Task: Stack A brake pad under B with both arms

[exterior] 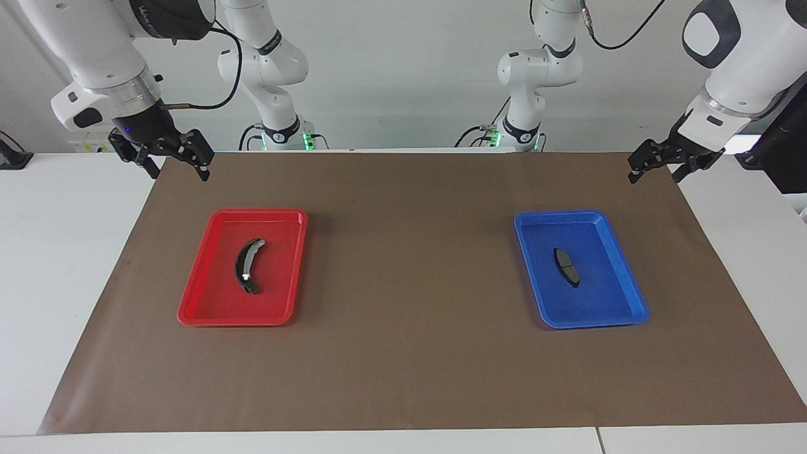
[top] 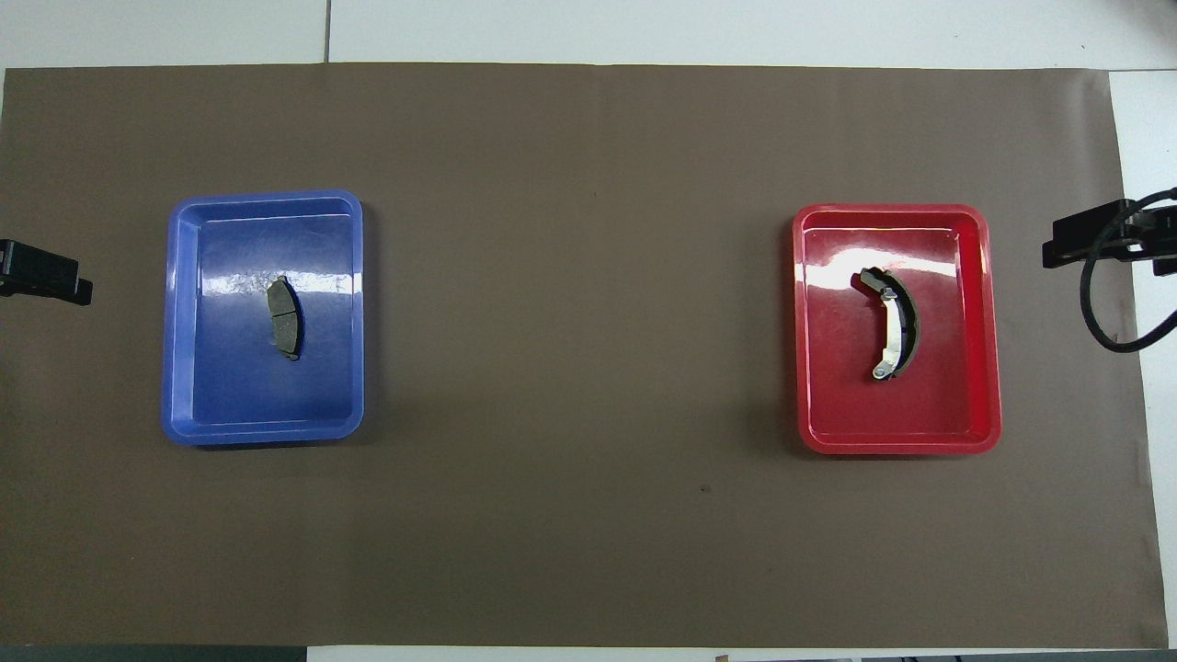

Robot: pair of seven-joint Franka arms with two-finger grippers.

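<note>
The A brake pad (exterior: 567, 267), short, flat and dark grey, lies in the blue tray (exterior: 599, 293) toward the left arm's end of the table; it also shows in the overhead view (top: 285, 317). B (exterior: 248, 265), the long curved black piece with a silver band, lies in the red tray (exterior: 217, 296) toward the right arm's end, and shows in the overhead view (top: 894, 323). My left gripper (exterior: 654, 176) is open and empty, raised over the mat's edge at its own end. My right gripper (exterior: 178, 171) is open and empty, raised over the mat's edge at its end.
A brown mat (exterior: 410, 284) covers the table between and around the two trays. The blue tray (top: 230, 395) and the red tray (top: 947, 386) stand well apart. White table (exterior: 63, 252) shows past the mat's ends.
</note>
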